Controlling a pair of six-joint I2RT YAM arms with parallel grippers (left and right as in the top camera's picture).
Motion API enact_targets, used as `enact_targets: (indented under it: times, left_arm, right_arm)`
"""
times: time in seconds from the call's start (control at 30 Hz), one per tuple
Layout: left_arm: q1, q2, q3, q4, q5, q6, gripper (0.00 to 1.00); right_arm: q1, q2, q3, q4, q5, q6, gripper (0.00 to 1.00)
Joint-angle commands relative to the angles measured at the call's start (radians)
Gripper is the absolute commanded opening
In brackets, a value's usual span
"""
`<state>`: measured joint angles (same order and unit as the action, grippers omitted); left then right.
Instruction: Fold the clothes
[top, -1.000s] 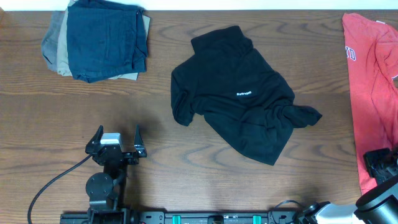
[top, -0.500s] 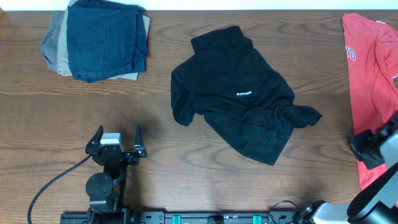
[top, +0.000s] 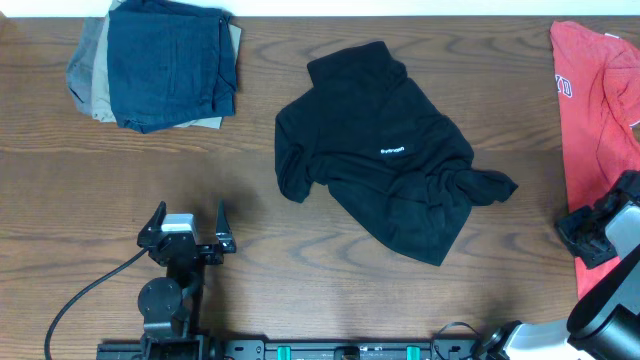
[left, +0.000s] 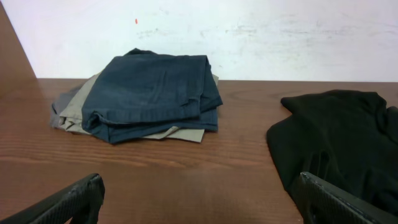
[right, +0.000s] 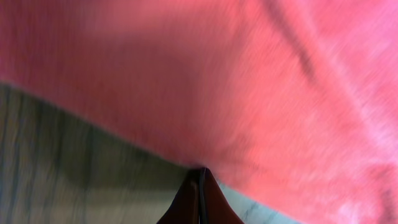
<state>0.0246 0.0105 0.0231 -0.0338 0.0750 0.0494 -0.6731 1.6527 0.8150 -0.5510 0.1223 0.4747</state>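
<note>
The black T-shirt (top: 385, 150) lies crumpled and unfolded on the bench (top: 300, 260), a little right of centre. Its thin fabric is bunched into wrinkles, with a twisted bit poking out at its right edge. A small white logo shows near its middle.

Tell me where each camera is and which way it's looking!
Overhead: sits above the table, looking straight down at the black T-shirt, folded pile and red T-shirt; both arms show near the bottom edge.
Left wrist: sits low on the left gripper, facing across the table to the wall; its open fingertips show in the bottom corners.
Right wrist: sits on the right gripper, close over the red T-shirt, blurry; its shut tips show at the bottom.
Shared: overhead and left wrist both see the folded pile and black T-shirt.
</note>
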Motion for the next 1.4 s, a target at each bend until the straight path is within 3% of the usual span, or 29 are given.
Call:
enact_targets:
  times: [0.0, 0.37, 0.6, 0.73, 0.97, 1.03, 1.1, 1.27, 1.3, 1.37]
  left_arm:
    - [0.002, -0.006, -0.019, -0.029, 0.01, 0.002, 0.98]
    - [0.002, -0.006, -0.019, -0.029, 0.01, 0.002, 0.98]
    - [0.002, -0.006, -0.019, -0.029, 0.01, 0.002, 0.98]
    - [0.002, -0.006, -0.019, -0.029, 0.01, 0.002, 0.98]
    - [0.002, -0.006, -0.019, -0.029, 0.01, 0.002, 0.98]
    - [0.002, -0.006, -0.019, -0.029, 0.01, 0.002, 0.98]
    - [0.002, -0.006, -0.019, -0.029, 0.01, 0.002, 0.98]
    - [0.002, -0.006, -0.019, -0.029, 0.01, 0.002, 0.98]
    - [0.002, -0.006, -0.019, -0.029, 0.01, 0.002, 0.98]
    - [0.002, -0.006, -0.019, -0.029, 0.01, 0.002, 0.98]
  right_arm:
    - [-0.044, 0.053, -0.014, 0.021, 0.067, 0.019, 0.01]
    - [-0.195, 0.054, -0.013, 0.146, 0.098, -0.004, 0.01]
    - [-0.28, 0.05, 0.023, 0.104, 0.098, 0.029, 0.01]
    - [-0.278, 0.024, 0.089, 0.03, 0.056, 0.037, 0.01]
    - [-0.192, -0.099, 0.154, 0.002, -0.166, 0.0, 0.14]
    - [-0.14, -0.143, 0.158, 0.002, -0.239, -0.006, 0.24]
    - [-0.086, -0.172, 0.158, 0.013, -0.318, -0.016, 0.45]
    - [0.109, -0.19, 0.158, 0.04, -0.536, -0.091, 0.66]
    - [0.161, -0.188, 0.158, 0.04, -0.546, -0.104, 0.8]
    - [0.265, -0.188, 0.158, 0.039, -0.544, -0.14, 0.99]
